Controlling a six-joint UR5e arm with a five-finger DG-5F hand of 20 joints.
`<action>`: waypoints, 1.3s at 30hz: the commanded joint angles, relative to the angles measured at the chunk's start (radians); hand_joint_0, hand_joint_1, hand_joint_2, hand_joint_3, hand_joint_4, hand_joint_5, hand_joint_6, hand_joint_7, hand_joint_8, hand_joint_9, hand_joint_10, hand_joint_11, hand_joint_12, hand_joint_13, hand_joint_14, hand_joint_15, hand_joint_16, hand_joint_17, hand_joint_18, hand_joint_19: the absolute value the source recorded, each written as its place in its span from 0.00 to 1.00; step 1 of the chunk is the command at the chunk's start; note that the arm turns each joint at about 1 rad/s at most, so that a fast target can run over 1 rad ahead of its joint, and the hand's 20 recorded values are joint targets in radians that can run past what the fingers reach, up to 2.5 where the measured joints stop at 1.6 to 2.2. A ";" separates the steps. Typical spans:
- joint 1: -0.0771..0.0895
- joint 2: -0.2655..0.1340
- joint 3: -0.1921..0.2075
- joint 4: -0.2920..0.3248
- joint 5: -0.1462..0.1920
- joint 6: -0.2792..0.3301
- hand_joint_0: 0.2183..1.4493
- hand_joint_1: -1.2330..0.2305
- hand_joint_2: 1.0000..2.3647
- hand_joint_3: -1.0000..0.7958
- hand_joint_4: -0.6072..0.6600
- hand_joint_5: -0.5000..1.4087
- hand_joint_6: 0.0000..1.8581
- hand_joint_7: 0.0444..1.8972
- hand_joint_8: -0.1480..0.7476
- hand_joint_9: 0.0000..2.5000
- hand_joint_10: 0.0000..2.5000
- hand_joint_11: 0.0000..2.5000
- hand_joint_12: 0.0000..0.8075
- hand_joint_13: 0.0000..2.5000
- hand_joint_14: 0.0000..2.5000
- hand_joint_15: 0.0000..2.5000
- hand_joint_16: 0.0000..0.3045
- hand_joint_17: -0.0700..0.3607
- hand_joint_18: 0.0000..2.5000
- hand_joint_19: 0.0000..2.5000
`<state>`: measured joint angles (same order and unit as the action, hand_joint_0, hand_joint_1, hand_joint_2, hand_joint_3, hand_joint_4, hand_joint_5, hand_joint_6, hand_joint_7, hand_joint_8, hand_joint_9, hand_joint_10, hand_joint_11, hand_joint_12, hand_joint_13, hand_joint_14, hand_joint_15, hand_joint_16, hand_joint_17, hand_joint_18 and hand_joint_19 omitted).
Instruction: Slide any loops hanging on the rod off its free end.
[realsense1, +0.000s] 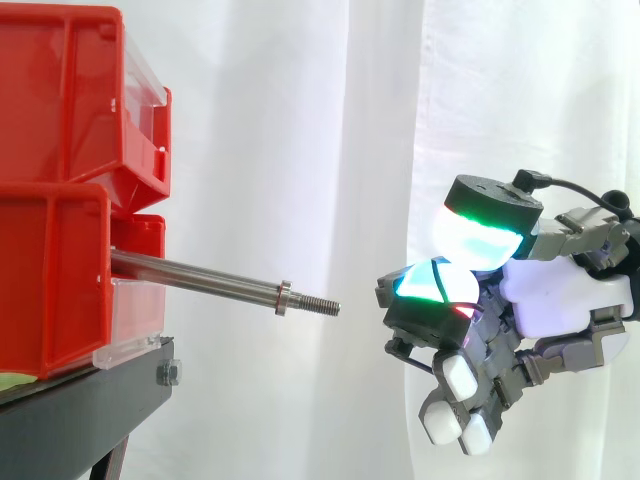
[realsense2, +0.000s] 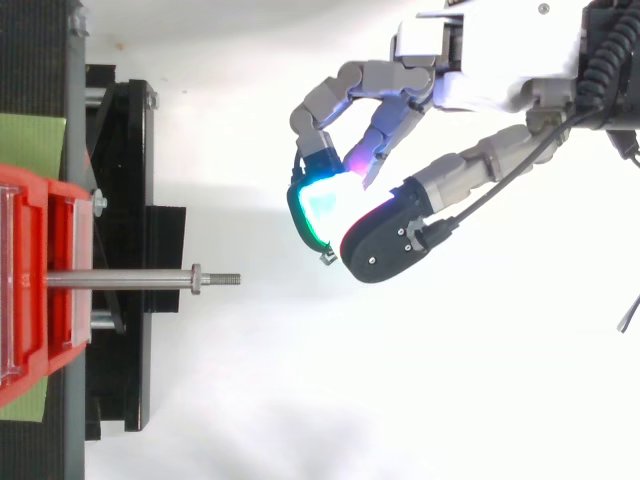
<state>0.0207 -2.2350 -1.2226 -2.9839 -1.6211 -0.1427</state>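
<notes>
The rod juts out of the red bins on the black stand and dips slightly toward its free end, where a collar sits just behind a threaded tip. From bins to tip its shaft is bare. The hand hangs in the air beyond the free end, apart from it and roughly level with it in the side view; from above it lies off to one side of the rod's line. Whether it is closed on anything cannot be told. The rod looks like polished steel: stiff, fixed at the bins and slick along its length, so a loop should glide until it reaches the collar and thread, where it would likely snag. Any loop is best taken low, under the rod, and lifted over that step
</notes>
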 joint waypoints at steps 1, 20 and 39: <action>0.001 0.000 0.000 0.000 0.000 0.000 0.30 0.38 0.02 0.48 0.48 0.18 0.48 0.72 0.54 0.39 0.00 0.11 0.33 0.34 0.00 0.05 0.14 0.38 0.30 0.13; 0.001 0.000 0.000 0.000 0.001 0.000 0.30 0.39 0.02 0.48 0.49 0.18 0.48 0.73 0.60 0.37 0.00 0.03 0.37 0.28 0.00 0.02 0.13 0.37 0.24 0.11; 0.001 0.000 0.000 0.000 0.001 0.000 0.30 0.39 0.01 0.48 0.50 0.18 0.47 0.74 0.59 0.36 0.00 0.02 0.38 0.24 0.00 0.01 0.13 0.38 0.19 0.10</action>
<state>0.0207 -2.2350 -1.2226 -2.9836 -1.6199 -0.1427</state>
